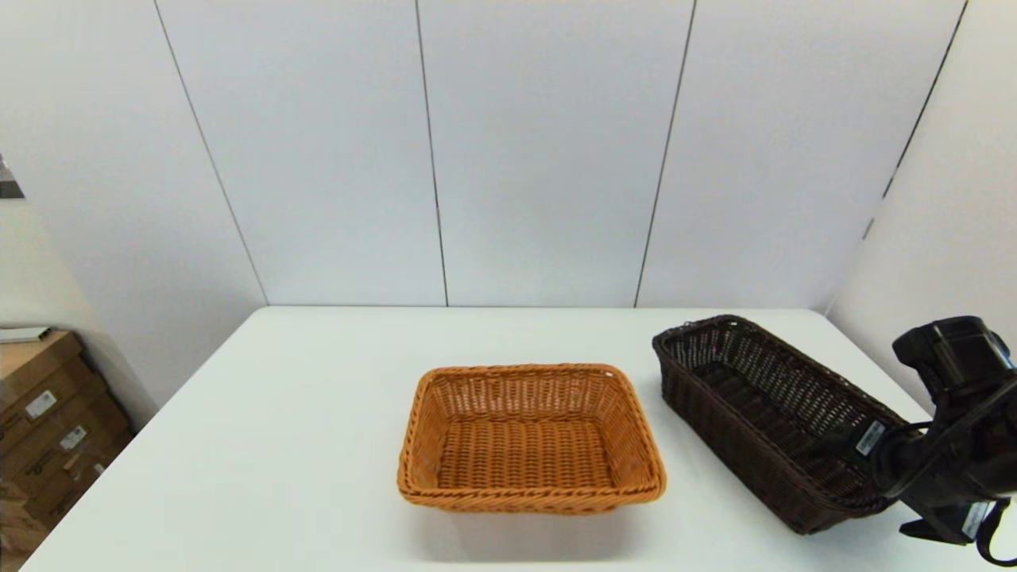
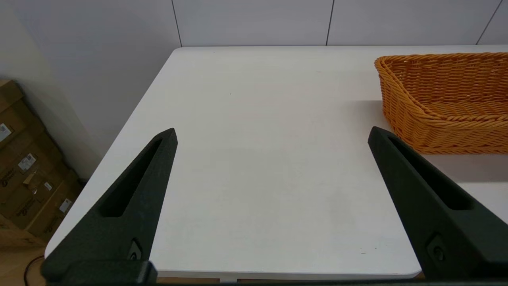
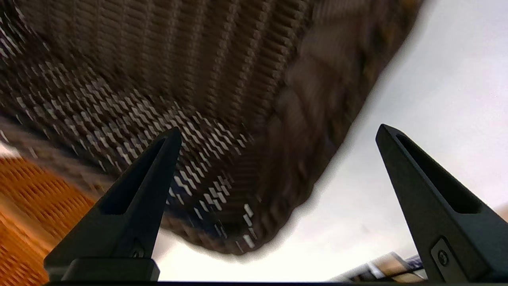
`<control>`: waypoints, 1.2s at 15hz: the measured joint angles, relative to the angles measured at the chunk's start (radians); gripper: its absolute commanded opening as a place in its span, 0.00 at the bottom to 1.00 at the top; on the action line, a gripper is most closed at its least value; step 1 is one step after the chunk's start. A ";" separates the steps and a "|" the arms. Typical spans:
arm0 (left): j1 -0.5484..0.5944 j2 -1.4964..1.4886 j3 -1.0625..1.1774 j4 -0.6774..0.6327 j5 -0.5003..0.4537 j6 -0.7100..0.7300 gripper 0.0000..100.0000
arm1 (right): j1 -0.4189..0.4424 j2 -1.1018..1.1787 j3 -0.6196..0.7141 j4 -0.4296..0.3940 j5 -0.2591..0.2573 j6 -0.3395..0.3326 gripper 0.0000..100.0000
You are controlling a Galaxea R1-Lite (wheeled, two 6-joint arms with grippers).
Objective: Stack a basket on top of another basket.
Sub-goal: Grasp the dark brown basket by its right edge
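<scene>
1. Hovering over the near end of the dark brown basket (image 1: 767,417), my right gripper (image 3: 278,137) has its jaws spread wide, holding nothing; one finger is over the basket's open-weave inside, the other over bare white table (image 1: 302,445) just outside its braided rim.
2. That dark basket rests on the table to the right of the orange basket (image 1: 531,437), angled, close beside it but not touching.
3. The orange basket sits flat near the table's middle.
4. My left gripper (image 2: 272,135) hangs well to the left of the orange basket, jaws wide apart, over bare tabletop.
5. Cardboard boxes (image 1: 48,421) stand on the floor farther left of the orange basket, beyond the table's edge.
</scene>
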 measured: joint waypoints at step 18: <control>0.000 0.000 0.000 0.000 0.000 0.000 1.00 | -0.077 0.173 -0.050 -0.051 0.003 0.028 0.00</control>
